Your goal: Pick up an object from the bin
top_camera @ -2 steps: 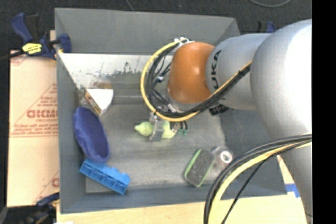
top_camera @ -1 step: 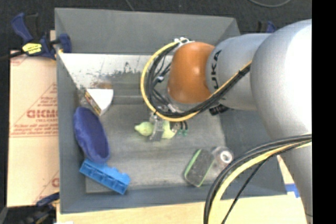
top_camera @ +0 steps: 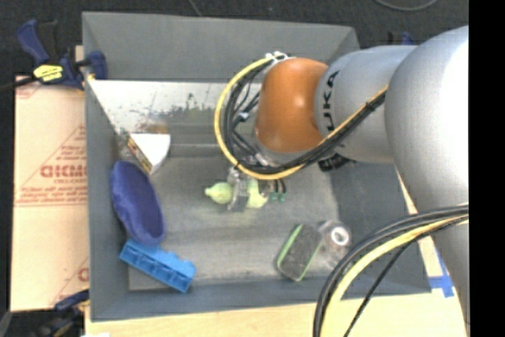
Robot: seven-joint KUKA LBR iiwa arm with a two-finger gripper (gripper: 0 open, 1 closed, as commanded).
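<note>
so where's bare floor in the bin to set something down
Bare floor between the blue ridged block, the green-edged pad and the yellow-green toy. Crowded round the blue cloth at the view's left and under the tool.

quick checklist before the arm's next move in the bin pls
1. Gripper placed over a thing: ok, it is down at the pale yellow-green thing in mid-bin.
2. Grip on that thing: cannot tell, the wrist hides the contact.
3. Neighbours clear of it: ok, the green-edged dark pad and the blue pouch lie apart from it.
4. Room to the bin wall: ok, the gripper is well inside.
5. Thing lifted off the floor: cannot tell.
</note>
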